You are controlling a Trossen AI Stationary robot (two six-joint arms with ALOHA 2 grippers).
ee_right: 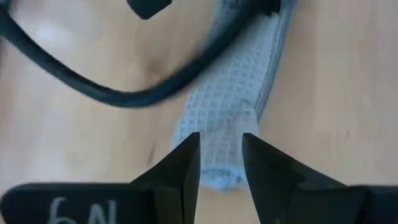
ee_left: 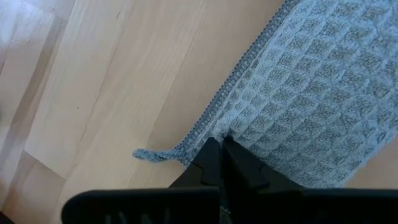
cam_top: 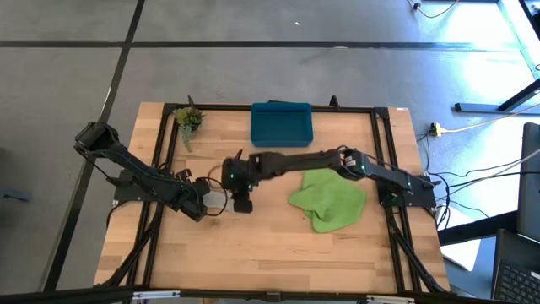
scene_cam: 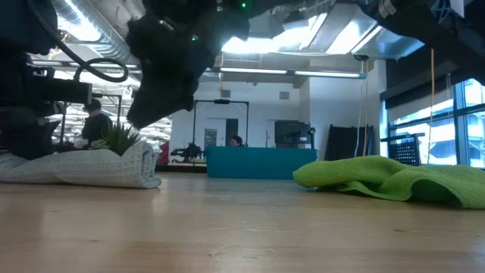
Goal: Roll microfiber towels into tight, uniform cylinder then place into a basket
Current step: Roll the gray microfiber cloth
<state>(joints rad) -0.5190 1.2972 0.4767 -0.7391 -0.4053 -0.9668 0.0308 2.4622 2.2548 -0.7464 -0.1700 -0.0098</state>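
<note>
A wooden table [cam_top: 278,245] is seen from above, with two dark robot arms reaching toward its middle. At the far edge sits a teal-blue basket [cam_top: 282,123], a shallow rectangular bin; its inside looks bare, with neither towel in it. A small green plant sprig [cam_top: 188,120] lies near the far left corner, well apart from the basket. The lime green towel [cam_top: 329,200] lies loose and crumpled on the right half of the table, near the right arm's base and apart from the basket. The grey towel [ee_right: 230,106] lies left of centre as a narrow, partly rolled strip, mostly hidden under the arms in the overhead view. The right gripper [ee_right: 221,163] reaches across to it, its two fingers straddling one end of the strip and held partly open above the cloth. The left gripper [ee_left: 221,163] rests at the towel's stitched edge with its fingers clenched fully together; whether any fabric is pinched between them cannot be told. At table height, the grey towel shows as a low folded bundle at left.
</note>
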